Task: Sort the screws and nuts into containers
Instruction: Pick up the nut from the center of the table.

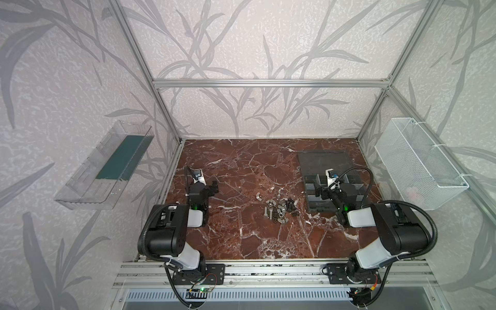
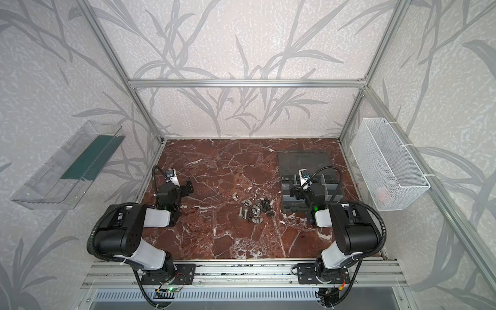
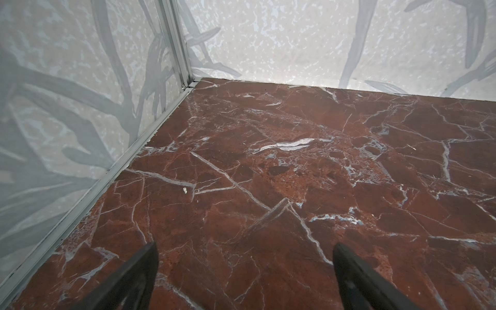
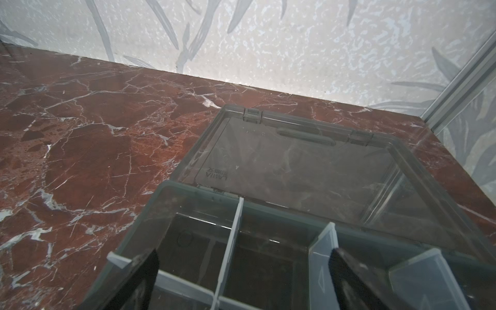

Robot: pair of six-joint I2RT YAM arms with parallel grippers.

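Observation:
The screws and nuts (image 1: 279, 210) (image 2: 254, 210) lie in a loose pile mid-table: silver bolts and nuts, with black pieces (image 1: 291, 207) on its right side. The dark grey organiser box (image 1: 311, 204) (image 2: 287, 205) sits to the right, its lid (image 1: 324, 161) (image 4: 295, 161) lying flat toward the back wall. Pale dividers (image 4: 231, 241) split the box into containers (image 4: 268, 268), and those in view look empty. My right gripper (image 1: 319, 191) (image 2: 294, 192) (image 4: 244, 252) hovers open above them, holding nothing. My left gripper (image 1: 214, 186) (image 2: 189, 186) (image 3: 245, 244) is open over bare marble at the table's left.
A clear plastic tray with a green strip (image 1: 107, 166) hangs inside the left wall. A white wire-mesh basket (image 1: 418, 163) hangs on the right. Aluminium frame posts (image 1: 166, 112) stand at the table's corners, and a rail (image 1: 268, 271) runs along the front edge.

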